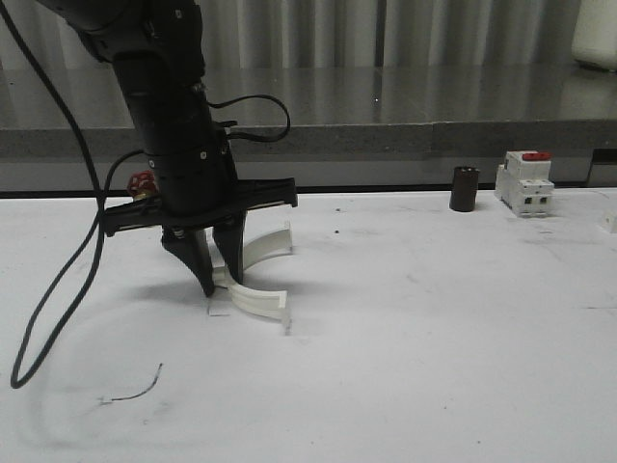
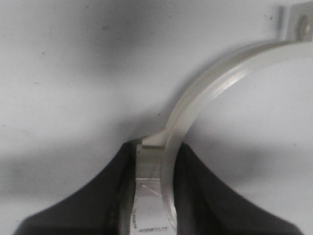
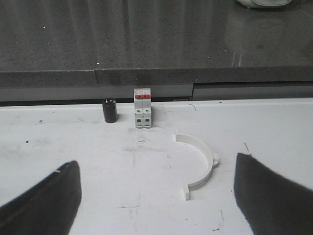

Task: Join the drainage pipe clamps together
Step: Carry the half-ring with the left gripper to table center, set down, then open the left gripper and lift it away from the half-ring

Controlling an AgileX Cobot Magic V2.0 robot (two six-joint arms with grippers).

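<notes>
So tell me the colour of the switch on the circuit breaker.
Red, on a white circuit breaker body; clearest in the right wrist view.

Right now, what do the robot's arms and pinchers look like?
The left arm is black and chunky, with a flat black crossbar above its left gripper, which has two dark, pointed fingers. A black cable loops down from it to the table, and another curls beside the wrist. The right gripper shows two wide, dark, rounded fingers.

White tabletop [image 1: 434, 338] before a grey speckled stone ledge [image 1: 405, 121], pale corrugated wall [image 1: 386, 34] behind.
</notes>
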